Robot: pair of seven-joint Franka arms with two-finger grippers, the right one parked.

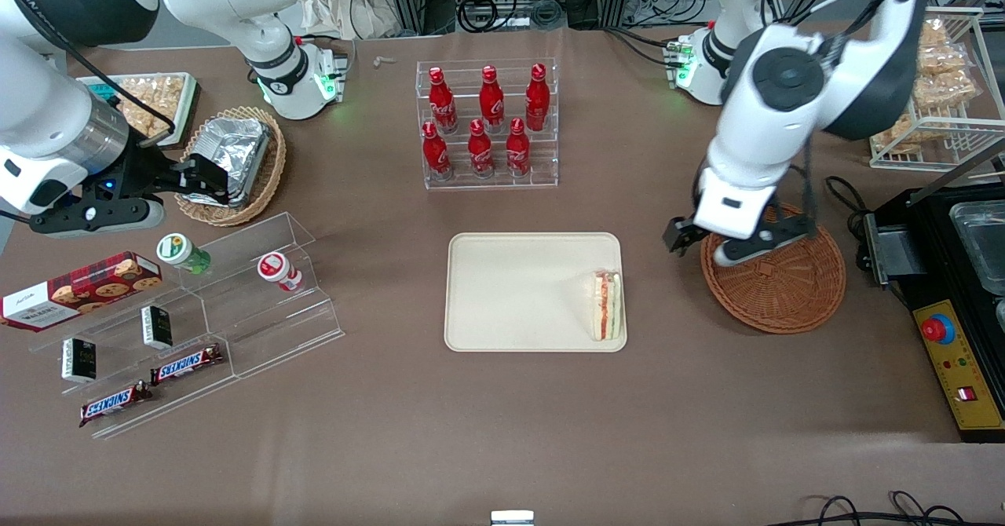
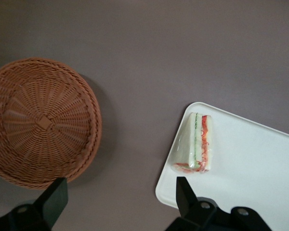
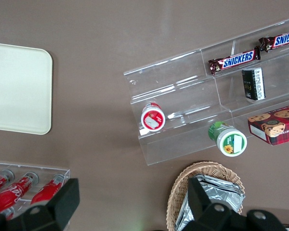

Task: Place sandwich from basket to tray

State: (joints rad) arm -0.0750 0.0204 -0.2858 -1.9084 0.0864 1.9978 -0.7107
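Above brown table [image 1: 502,432], spread tool [image 2: 120,199].

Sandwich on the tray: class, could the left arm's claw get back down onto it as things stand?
Probably yes. The sandwich lies uncovered at the tray's edge nearest the basket, with nothing on or against it. The claw hangs open above the basket's rim, close beside it.

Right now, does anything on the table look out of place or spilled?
Nothing spilled or damaged. The sandwich lies on the tray, at its edge nearest the empty basket. The open claw hangs above the table beside the basket.
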